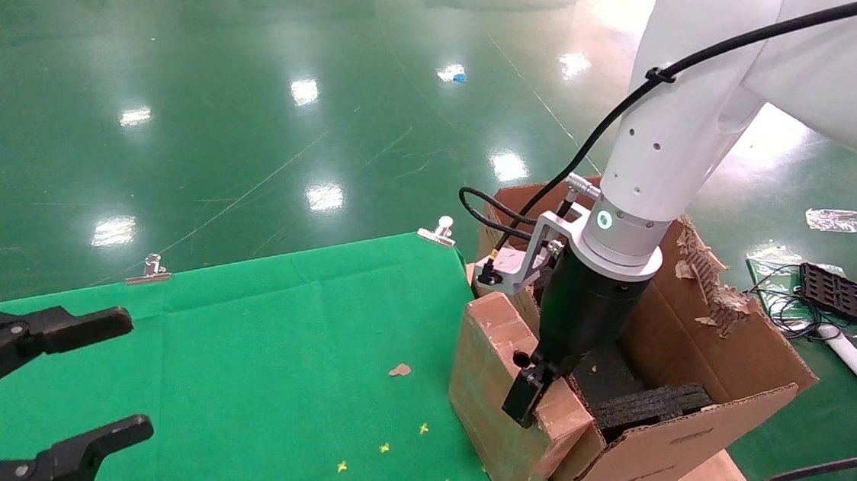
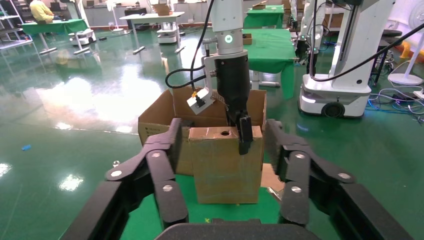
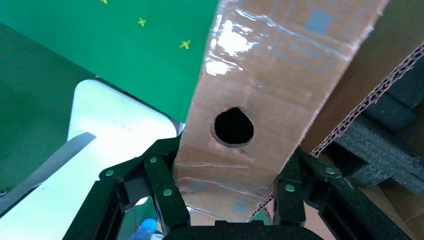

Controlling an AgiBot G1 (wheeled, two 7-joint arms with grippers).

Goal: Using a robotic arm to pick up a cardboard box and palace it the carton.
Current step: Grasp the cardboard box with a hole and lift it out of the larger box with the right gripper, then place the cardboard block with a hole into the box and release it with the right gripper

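Right gripper (image 1: 536,392) clamps cardboard box (image 1: 501,388) at table edge, carton (image 1: 713,356) at 3 o'clock; placing remains. Left gripper (image 1: 66,391) open, idle.

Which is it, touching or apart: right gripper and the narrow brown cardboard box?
Touching. The right wrist view shows the right gripper's black fingers pressed against both sides of the cardboard box.

Your right robotic arm (image 1: 700,97) reaches down from the upper right, wrist angled steeply downward, its black right end effector (image 1: 536,392) clamped on the cardboard box (image 1: 505,387), one finger on each broad face. Your left end effector (image 1: 66,391) is raised above the table at the left, fingers spread wide and holding nothing.
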